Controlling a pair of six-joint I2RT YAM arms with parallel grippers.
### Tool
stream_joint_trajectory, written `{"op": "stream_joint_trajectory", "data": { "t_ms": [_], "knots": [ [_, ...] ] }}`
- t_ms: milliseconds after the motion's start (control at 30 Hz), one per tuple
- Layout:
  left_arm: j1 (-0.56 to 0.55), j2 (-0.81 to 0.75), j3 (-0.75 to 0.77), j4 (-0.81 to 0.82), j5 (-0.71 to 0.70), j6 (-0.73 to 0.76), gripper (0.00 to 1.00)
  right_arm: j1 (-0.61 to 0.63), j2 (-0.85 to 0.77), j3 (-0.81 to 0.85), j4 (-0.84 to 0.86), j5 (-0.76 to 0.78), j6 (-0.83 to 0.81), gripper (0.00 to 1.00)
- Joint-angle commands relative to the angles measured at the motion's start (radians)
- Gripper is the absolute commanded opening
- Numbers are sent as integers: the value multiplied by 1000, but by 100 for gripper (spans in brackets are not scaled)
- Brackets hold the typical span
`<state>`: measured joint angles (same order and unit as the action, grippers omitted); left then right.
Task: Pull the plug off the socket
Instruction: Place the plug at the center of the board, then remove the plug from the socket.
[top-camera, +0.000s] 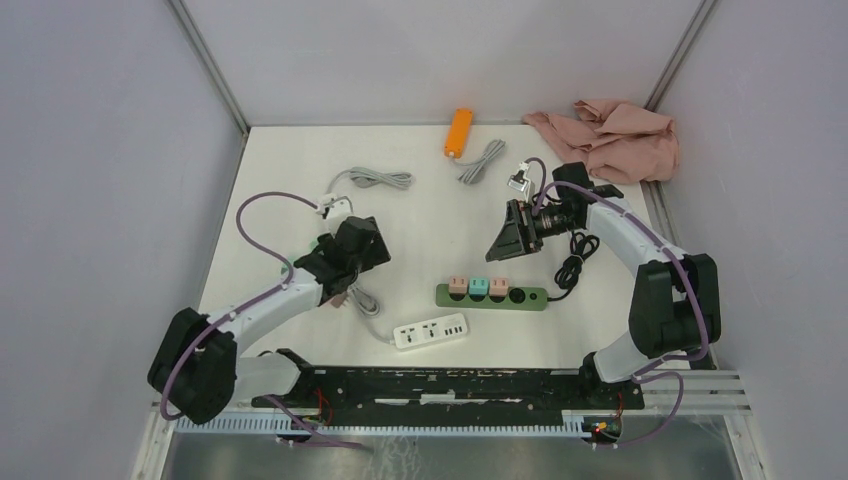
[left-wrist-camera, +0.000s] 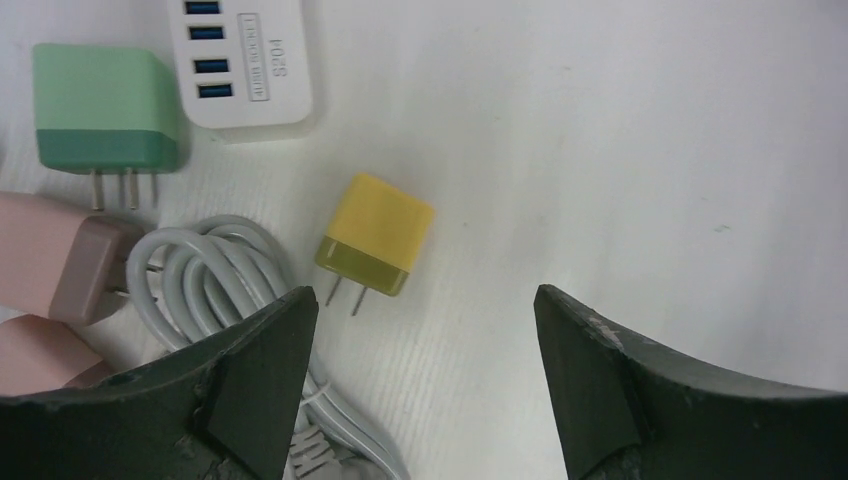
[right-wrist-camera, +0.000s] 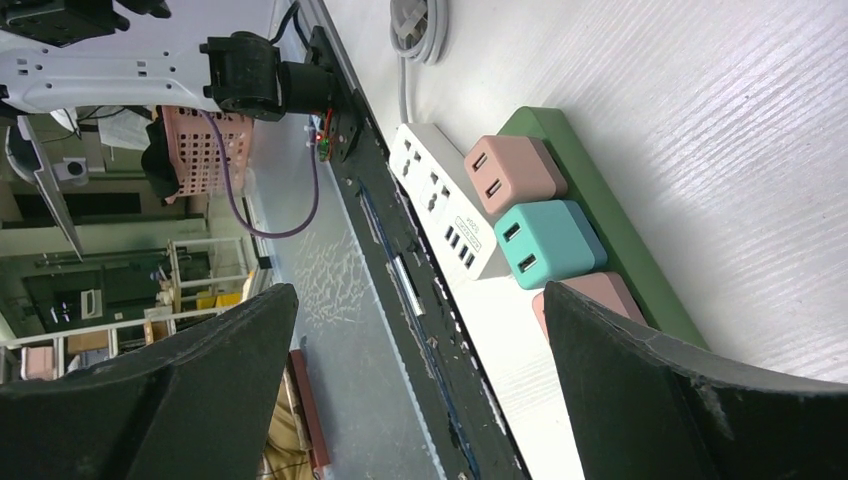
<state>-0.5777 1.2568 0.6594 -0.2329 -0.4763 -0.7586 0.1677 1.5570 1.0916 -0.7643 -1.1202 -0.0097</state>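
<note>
White worktop (top-camera: 430, 215) walled at left, back and right, with bare room across its middle. In the back right corner, well clear of everything else, a crumpled pink cloth (top-camera: 610, 135).

Right of centre, above the surface, the right hand (right-wrist-camera: 420, 290): spread wide, gripping nothing, touching nothing, tilted down toward the green socket strip (top-camera: 530, 297) near the front edge, open worktop between them. At the left, the left hand (left-wrist-camera: 425, 295): likewise spread wide and empty, low over a coil of grey cable (left-wrist-camera: 195, 265).

Just in front of the green socket strip, a white socket strip (top-camera: 430, 331).

Seated in a row at the green socket strip's left end, side by side: a pink plug (top-camera: 458, 286), a teal plug (top-camera: 479, 288), a second pink plug (top-camera: 499, 289).

Ahead of the left hand's fingers (left-wrist-camera: 260, 370), loose on the worktop with prongs bare: a small yellow plug (left-wrist-camera: 375, 235).
</note>
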Motion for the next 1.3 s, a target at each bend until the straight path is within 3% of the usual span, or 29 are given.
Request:
{"op": "stream_joint_trajectory", "data": {
  "t_ms": [0,233,500,667,900,1033,1267],
  "knots": [
    [4,-135,-53,111,176,86,86,-4,-46,49,-40,-3,-91,100],
    [4,-327,-239,486,559,158,87,-4,-98,55,-83,16,-178,100],
    [2,-329,-334,846,847,128,87,-2,-154,45,-94,0,-237,100],
    [1,-293,-353,1007,953,89,87,-4,-180,36,-96,-26,-272,100],
    [-29,-248,-385,1201,995,47,88,-4,-211,12,-68,-32,-297,100],
    [-78,-214,-368,1188,992,103,88,-5,-231,-7,-53,-19,-334,100],
    [-308,-204,-238,817,777,467,87,-5,-336,-103,3,-2,-510,100]
  ]
}}
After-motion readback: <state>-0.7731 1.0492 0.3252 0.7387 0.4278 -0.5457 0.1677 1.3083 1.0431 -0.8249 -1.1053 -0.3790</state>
